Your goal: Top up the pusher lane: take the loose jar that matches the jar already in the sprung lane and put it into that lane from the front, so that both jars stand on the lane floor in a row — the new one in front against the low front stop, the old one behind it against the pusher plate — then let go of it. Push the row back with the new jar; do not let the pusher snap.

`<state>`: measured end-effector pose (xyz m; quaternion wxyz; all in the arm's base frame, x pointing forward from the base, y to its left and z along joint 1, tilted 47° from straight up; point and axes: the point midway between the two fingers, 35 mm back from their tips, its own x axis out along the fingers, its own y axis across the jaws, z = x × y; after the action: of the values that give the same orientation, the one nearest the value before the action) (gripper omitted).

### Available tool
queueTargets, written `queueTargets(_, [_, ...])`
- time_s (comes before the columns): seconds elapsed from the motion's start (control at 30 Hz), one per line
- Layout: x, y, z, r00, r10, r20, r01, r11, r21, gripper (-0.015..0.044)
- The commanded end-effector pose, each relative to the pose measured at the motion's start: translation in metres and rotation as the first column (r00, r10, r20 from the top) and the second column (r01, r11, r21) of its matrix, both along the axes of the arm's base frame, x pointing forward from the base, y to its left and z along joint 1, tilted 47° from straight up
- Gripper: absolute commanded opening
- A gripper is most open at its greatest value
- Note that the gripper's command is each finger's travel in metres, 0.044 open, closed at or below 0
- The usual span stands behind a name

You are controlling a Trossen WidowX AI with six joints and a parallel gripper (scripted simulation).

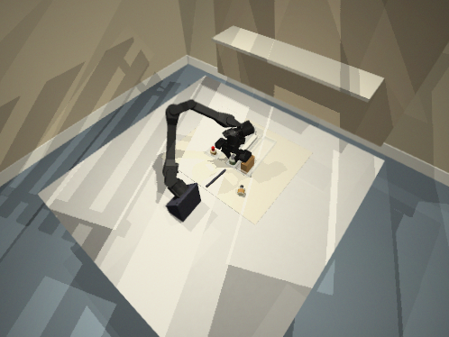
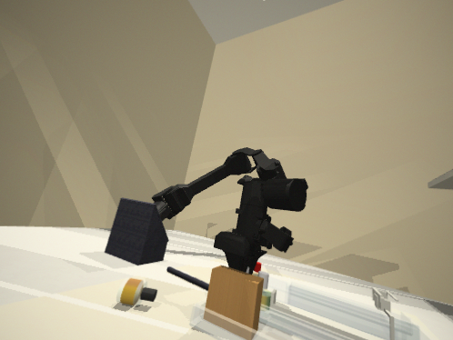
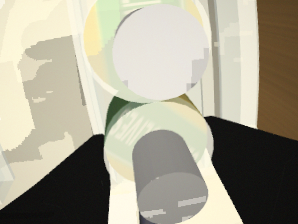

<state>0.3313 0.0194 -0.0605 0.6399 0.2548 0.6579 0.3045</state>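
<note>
Jaws are clamped on the grey-lidded jar (image 3: pixel 160 152), pale green label, held w/ the arm reaching down at the front end of the pusher lane (image 2: pixel 327 305). Wrist view: held jar sits just in front of the white-lidded jar (image 3: pixel 158 46), same green label, the two overlapping so contact can't be judged; lane rails run past both sides. Brown block (image 2: pixel 234 295) stands right beside the lane's front, jars just behind it in exterior view. Red-capped jar (image 1: pixel 213 150) stands near the lane on its far side from the block. Orange-label jar (image 2: pixel 134 292) lies tipped on the worktop (image 2: pixel 55 314), well apart from the lane; dark rod (image 2: pixel 187 277) lies on the arm base's side of it and the block.
</note>
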Motion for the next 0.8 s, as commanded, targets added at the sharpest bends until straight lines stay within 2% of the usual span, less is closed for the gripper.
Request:
queueTargets(0.0, [0.0006, 0.0008, 0.0010, 1.000, -0.003, 0.007, 0.003, 1.000, 0.007, 0.0000])
queueTargets(0.77, [-0.0032, 0.0005, 0.0009, 1.000, -0.003, 0.007, 0.003, 1.000, 0.007, 0.0000])
